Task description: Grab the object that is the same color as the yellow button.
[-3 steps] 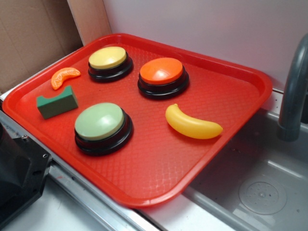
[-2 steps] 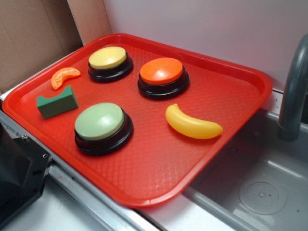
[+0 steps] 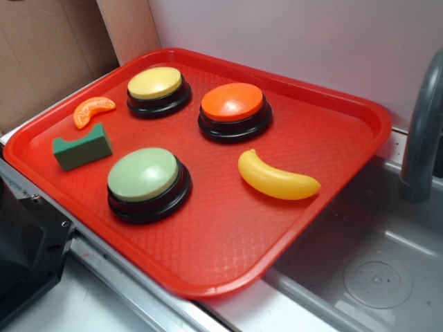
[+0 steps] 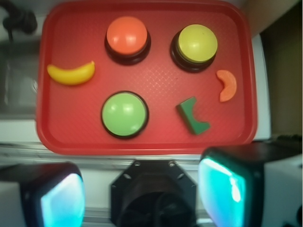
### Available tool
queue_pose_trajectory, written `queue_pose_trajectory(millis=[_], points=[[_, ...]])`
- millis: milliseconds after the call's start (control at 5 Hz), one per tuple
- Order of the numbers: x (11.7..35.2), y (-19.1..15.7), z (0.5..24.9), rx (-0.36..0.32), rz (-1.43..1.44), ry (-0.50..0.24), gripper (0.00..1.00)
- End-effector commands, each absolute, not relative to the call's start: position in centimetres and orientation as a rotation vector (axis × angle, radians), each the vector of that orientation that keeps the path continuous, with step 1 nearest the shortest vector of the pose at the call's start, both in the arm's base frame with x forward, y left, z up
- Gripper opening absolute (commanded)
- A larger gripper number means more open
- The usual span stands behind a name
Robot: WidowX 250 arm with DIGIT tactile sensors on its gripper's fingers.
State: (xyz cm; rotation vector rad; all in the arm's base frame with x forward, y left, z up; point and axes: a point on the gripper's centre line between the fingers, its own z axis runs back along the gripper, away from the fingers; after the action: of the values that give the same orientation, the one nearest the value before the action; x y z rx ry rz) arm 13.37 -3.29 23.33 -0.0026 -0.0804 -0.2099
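gripper [image 4: 142, 189] | jaws wide apart | holding nothing | pointing down

Red tray [image 3: 360, 114], yellow banana [image 3: 277, 178] lying beside orange button [image 3: 233, 104], yellow button [image 3: 155, 84] behind, green button [image 3: 144, 175] in front.

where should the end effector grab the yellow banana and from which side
Take the banana across its thick middle, coming straight down from above. It lies flat on the red tray, with open tray on both long sides; its tapered ends would likely slip.
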Motion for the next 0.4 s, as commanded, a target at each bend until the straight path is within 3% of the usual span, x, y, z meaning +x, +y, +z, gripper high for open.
queue_pose_trajectory(millis=[0,200], points=[[17.5,-8.1,21.5,0.099,-0.75,-0.005,1.0],[18.2,-10.0,18.1,0.162,-1.005,0.061,1.0]])
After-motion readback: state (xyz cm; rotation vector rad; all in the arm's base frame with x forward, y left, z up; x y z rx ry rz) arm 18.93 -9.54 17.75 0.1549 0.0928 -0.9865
